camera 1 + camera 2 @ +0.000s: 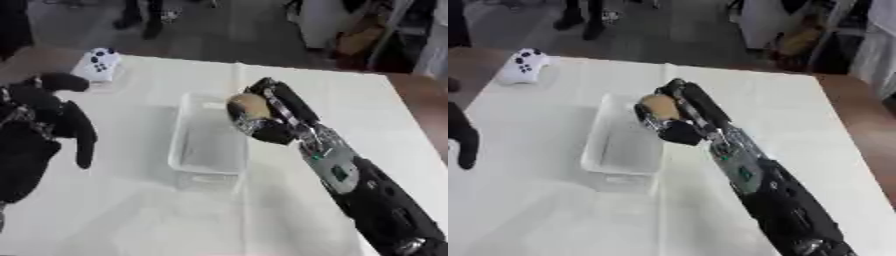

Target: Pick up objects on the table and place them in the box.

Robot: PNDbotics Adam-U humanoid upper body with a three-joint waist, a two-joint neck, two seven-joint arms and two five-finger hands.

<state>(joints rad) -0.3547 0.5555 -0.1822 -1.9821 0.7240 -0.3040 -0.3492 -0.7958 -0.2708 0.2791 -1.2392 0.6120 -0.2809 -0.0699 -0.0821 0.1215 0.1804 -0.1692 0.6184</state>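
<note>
Gripping a blurry tan object (248,107) over the box (207,172) — right robot hand (271,120).

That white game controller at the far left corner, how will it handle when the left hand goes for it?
The white game controller looks like rigid plastic, so probably stiff and fairly light. Its rounded, smooth shell may slip between fingers. It lies flat on the table, so it should slide rather than roll if the left hand nudges it.

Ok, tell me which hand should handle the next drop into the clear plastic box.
Right. The right hand is curled round a tan rounded object above the clear plastic box, at its right rim. The left hand hangs open off to the left, holding nothing.
</note>
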